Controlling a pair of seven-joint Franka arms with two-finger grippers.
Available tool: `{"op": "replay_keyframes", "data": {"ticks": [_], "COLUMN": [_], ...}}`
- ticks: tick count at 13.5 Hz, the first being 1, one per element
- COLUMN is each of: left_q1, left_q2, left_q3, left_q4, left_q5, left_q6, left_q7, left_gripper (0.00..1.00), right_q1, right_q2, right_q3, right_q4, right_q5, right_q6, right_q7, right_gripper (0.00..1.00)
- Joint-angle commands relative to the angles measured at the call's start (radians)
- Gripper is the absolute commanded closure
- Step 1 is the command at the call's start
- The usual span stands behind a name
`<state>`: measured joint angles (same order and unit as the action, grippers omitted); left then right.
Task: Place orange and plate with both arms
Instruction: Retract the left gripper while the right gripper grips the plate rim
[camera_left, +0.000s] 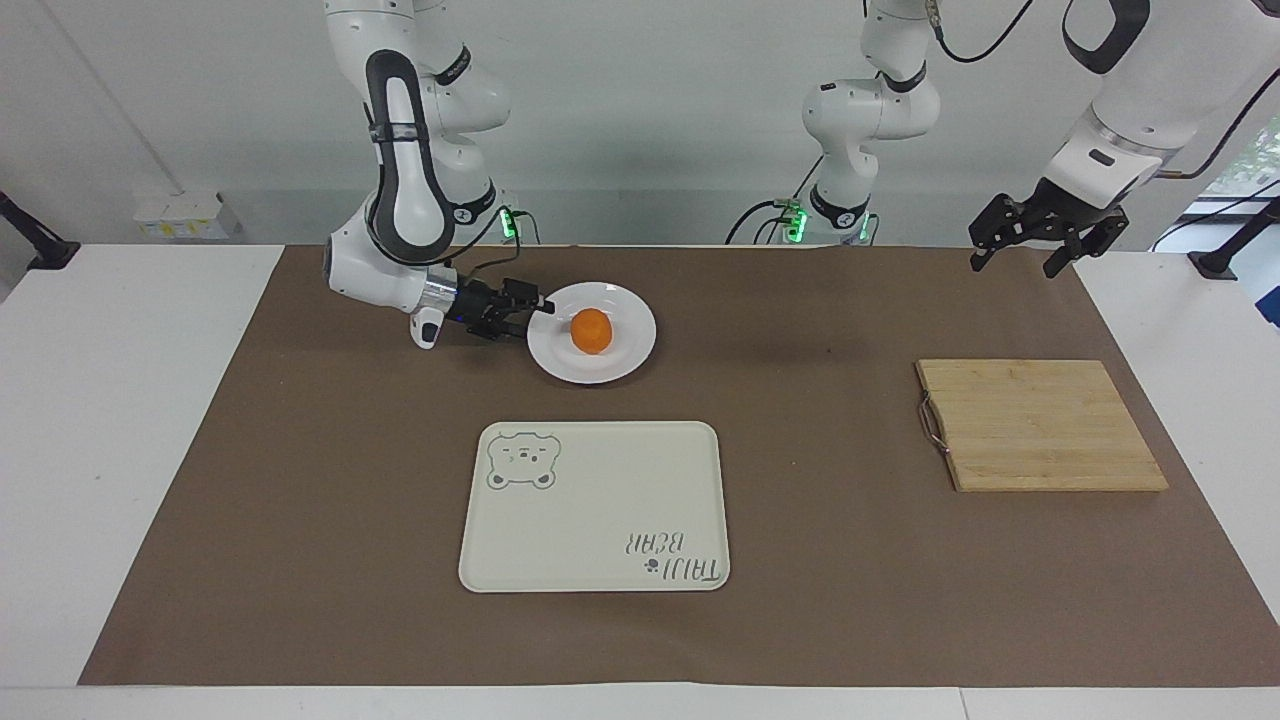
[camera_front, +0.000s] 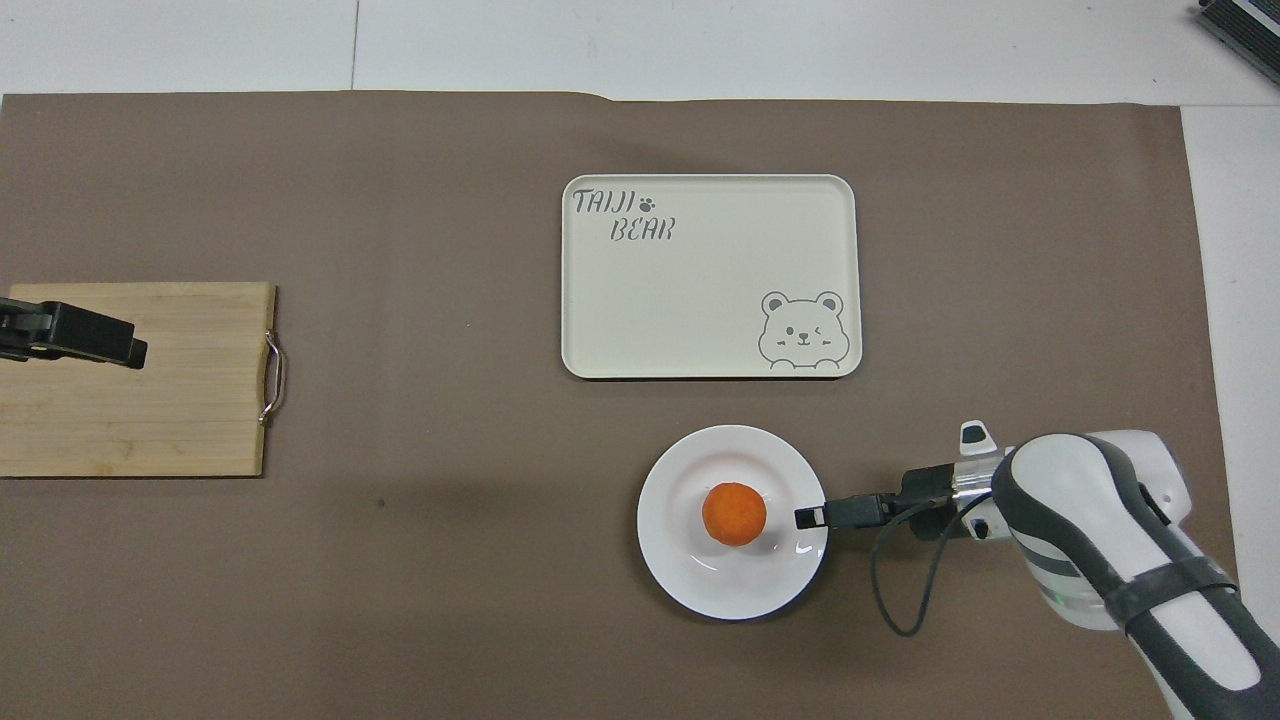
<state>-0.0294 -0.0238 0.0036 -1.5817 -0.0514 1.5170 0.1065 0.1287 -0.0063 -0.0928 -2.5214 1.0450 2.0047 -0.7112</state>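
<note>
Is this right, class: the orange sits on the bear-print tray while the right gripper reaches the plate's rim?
Not quite. The facing view shows the orange on the white plate, not the bear-print tray. The right gripper does reach the plate's rim.

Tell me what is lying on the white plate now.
Only the orange sits on the plate, near its middle. The part of the plate under the orange is covered.

Bear-print tray and cutting board lie well apart.

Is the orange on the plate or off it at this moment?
On it. The orange sits near the middle of the white plate, rim showing all around it in both views.
</note>
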Motion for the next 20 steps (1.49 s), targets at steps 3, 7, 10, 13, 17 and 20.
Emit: {"op": "replay_keyframes", "data": {"ticks": [3,7,10,13,17,20], "left_q1": [0.009,0.009,0.009,0.009,0.009,0.009], "left_q2": [0.002,0.002,0.002,0.002,0.002,0.002], "left_q3": [-0.005,-0.005,-0.005,-0.005,-0.005,-0.005], "left_q4": [0.017,0.017,0.017,0.017,0.017,0.017], "left_q5": [0.019,0.019,0.019,0.019,0.019,0.021], "left_q6": [-0.009,-0.011,-0.009,-0.009,-0.009,-0.011], "left_q7": [0.012,0.012,0.012,0.012,0.012,0.012], "left_gripper": [0.0,0.0,0.0,0.0,0.0,0.0], "right_q1": [-0.006,-0.004,0.009,0.012,0.017,0.017], "right_q2": [0.021,0.022,0.016,0.012,0.009,0.011], "right_q3": [0.001,0.001,0.001,0.001,0.001,0.001], "right_q4": [-0.023,-0.045,-0.057,-0.063,-0.071,-0.069], "right_q5": [0.041,0.082,0.118,0.122,0.135,0.135], "right_q6": [0.012,0.009,0.011,0.011,0.014,0.017], "right_q7": [-0.068,-0.067,-0.057,-0.05,-0.031,-0.03], "right_gripper": [0.0,0.0,0.0,0.0,0.74,1.0]}}
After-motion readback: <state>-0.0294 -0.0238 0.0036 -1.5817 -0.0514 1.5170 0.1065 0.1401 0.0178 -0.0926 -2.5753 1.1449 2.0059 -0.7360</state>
